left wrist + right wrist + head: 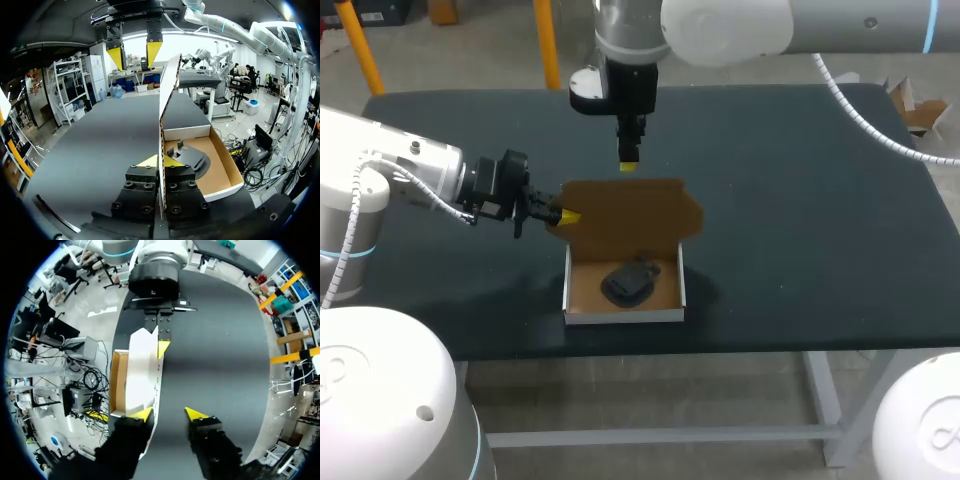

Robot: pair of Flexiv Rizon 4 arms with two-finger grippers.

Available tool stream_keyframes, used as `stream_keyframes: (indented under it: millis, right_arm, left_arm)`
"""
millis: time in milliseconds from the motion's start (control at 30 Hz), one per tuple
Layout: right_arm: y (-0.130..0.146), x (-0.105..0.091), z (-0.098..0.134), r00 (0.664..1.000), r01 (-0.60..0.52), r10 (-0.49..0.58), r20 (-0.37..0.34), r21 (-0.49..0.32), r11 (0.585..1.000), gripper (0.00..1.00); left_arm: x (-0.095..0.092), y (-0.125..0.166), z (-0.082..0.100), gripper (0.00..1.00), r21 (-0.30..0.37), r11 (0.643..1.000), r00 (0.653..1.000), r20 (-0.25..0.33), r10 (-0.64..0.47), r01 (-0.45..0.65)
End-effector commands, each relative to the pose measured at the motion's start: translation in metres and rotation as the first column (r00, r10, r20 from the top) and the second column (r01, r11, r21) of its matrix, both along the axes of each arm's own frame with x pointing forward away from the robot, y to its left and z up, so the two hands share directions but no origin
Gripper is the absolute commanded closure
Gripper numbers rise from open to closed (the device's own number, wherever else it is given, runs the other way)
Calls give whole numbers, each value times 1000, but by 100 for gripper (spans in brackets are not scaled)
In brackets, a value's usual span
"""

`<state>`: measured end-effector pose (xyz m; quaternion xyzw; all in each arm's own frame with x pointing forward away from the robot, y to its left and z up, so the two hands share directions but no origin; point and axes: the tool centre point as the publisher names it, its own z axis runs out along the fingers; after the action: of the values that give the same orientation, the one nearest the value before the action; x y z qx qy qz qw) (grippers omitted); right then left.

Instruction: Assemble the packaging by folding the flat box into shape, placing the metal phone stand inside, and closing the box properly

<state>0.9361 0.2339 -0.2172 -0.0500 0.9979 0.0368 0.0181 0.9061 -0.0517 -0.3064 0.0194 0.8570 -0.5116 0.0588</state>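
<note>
The brown cardboard box (625, 290) sits on the dark table with its lid (630, 212) standing upright along the far side. The black metal phone stand (630, 280) lies inside the tray. My left gripper (565, 214) is shut on the lid's left edge; in the left wrist view the lid (167, 95) runs edge-on between its fingers (161, 161), with the stand (192, 160) just beside them. My right gripper (628, 160) hangs open just above the lid's top edge. In the right wrist view the lid (142, 365) lies beside one finger, not between the tips (170, 413).
The box stands near the table's front edge (650, 352). Bare dark tabletop (800, 220) stretches to the right and behind the lid. My left arm (410, 180) comes in low over the table's left side.
</note>
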Motion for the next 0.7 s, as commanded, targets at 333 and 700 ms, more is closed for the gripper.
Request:
stream_keyframes:
  millis: [333, 700]
  right_arm:
    - [3, -21, -3, 1000, -12, 12, 13, 5, 1000, 59]
    - [5, -36, -6, 1000, -14, 14, 19, 0, 1000, 58]
  left_arm:
    - [-1, 0, -1, 100, 0, 1000, 1000, 0, -1, 1]
    - [-1, 0, -1, 100, 0, 1000, 1000, 0, -1, 1]
